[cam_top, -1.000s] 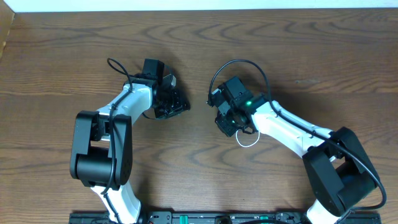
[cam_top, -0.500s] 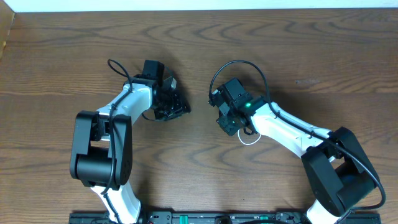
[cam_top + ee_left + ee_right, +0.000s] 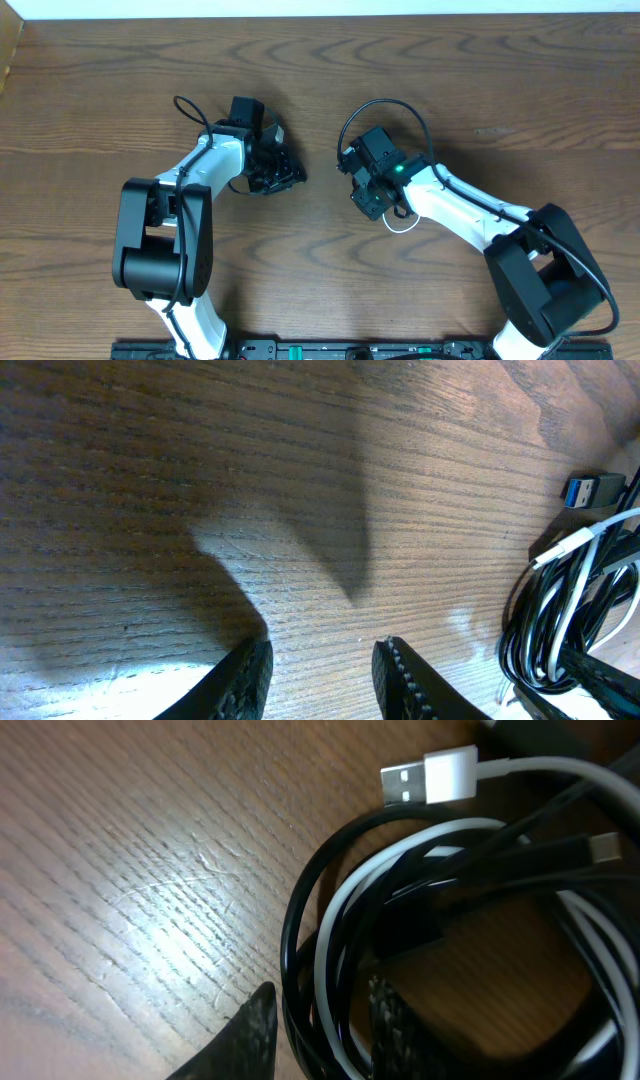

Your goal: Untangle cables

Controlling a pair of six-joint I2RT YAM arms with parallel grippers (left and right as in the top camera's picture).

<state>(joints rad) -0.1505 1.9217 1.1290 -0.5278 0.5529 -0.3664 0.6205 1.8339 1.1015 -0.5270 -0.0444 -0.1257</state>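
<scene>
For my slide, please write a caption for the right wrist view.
Black cable and white cable coiled together on the wooden table, white USB plug sticking out, strands passing between the jaws.

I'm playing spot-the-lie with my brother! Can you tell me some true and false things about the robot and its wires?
1. The left fingers hold nothing. True.
2. The white plug sits in a socket. False: it is free, plugged into nothing.
3. Black and white cables pass between the right fingers. True.
4. The table is glass. False: it is brown wood.
</scene>
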